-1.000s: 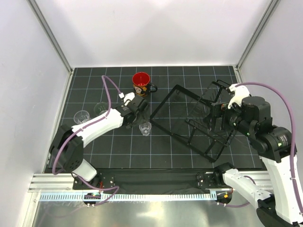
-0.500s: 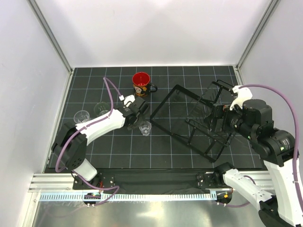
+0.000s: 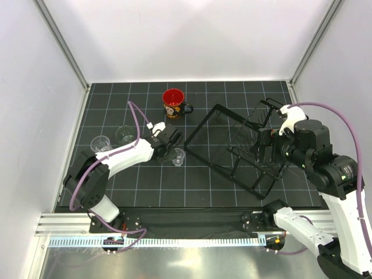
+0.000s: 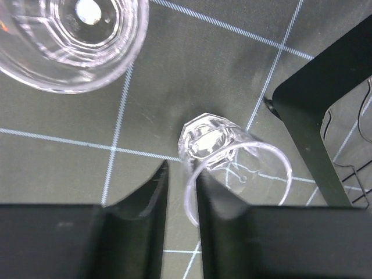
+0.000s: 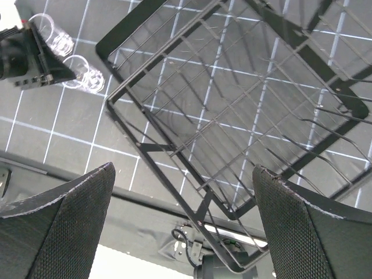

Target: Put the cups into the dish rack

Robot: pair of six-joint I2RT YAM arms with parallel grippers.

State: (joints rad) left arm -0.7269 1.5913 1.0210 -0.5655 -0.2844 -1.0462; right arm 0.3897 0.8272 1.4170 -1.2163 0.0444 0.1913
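Top view, L to R.

- Black gridded mat (image 3: 145, 180): holds all items.
- 9 o'clock side of mat: outer tumbler (image 3: 100, 142) and second tumbler (image 3: 123, 134), both upright, near each other, not touching.
- L gripper (image 4: 181, 180): just R of that pair, low over the mat. Fingers nearly together, straddling the near wall of the third tumbler (image 3: 178, 156), one finger inside the rim, one outside. A thin slit shows at the outer finger, so cannot tell if the wall is clamped.
- Fourth tumbler (image 4: 70, 35): upright, at 10 o'clock of the third in the wrist view, apart from it.
- Mug (image 3: 173, 102): 12 o'clock edge of mat, upright, red inside showing, handle to 3 o'clock.
- Dish rack (image 5: 232, 116): 3 o'clock half of mat, set askew to the grid. All cups stand L of it.
- R gripper (image 5: 183, 167): above the rack's R part, fingers spread wide, nothing between them.
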